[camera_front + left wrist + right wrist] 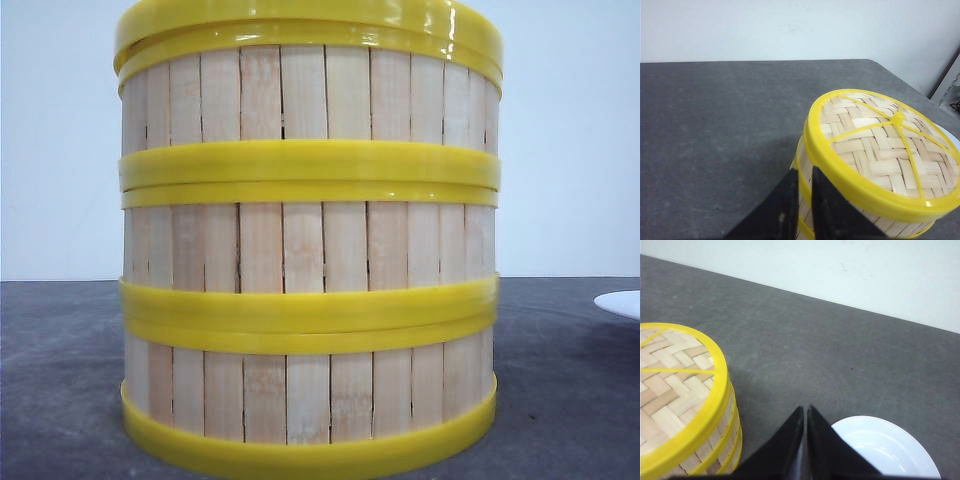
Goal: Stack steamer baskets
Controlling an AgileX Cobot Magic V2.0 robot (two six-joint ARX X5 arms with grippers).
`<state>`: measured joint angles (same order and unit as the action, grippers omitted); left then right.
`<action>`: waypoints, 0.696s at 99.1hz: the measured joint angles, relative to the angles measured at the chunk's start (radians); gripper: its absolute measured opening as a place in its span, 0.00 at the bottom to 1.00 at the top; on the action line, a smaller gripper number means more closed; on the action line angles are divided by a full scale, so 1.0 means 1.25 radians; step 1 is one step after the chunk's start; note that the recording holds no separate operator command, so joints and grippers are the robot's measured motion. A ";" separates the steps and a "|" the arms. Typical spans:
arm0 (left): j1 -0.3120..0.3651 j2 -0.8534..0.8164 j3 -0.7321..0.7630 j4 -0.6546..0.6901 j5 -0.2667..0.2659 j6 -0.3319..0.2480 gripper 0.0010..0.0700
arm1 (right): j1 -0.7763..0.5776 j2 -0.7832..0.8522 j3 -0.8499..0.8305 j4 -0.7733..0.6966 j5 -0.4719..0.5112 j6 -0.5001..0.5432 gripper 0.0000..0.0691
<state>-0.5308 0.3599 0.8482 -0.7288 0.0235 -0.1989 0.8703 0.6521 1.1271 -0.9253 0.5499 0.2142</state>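
Seemingly finished — three steamer baskets (pixel 308 245) stand stacked mid-frame on the tabletop (pixel 60 380); both grippers — left (pixel 801 202), right (pixel 805 440) — have fingers closed, holding nothing.

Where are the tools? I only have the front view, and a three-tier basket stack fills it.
Observer: The right tool is shut and empty, over the table between the steamer baskets and the white plate.
Operator: Left one?
Observer: The left tool is also shut, beside the stack's wall, holding nothing.
Operator: What's on top of the stack?
Observer: A woven top with yellow spokes, nothing resting on it.
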 joint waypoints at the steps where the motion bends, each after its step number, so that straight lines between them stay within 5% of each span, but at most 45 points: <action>1: 0.000 0.000 0.000 0.000 0.000 0.000 0.02 | 0.000 0.000 0.000 0.000 0.000 0.000 0.01; 43: 0.007 0.000 0.000 0.009 -0.027 0.029 0.02 | 0.000 0.000 0.000 0.000 0.000 0.000 0.01; 56: 0.058 0.000 -0.004 0.016 -0.101 0.046 0.02 | 0.000 0.000 0.000 0.000 0.000 0.000 0.01; 69: 0.157 -0.006 -0.057 0.066 -0.125 0.068 0.02 | 0.000 0.000 0.000 0.000 0.000 0.000 0.01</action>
<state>-0.3347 0.3527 0.7773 -0.6464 -0.1322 -0.1139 0.8703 0.6521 1.1271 -0.9253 0.5499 0.2142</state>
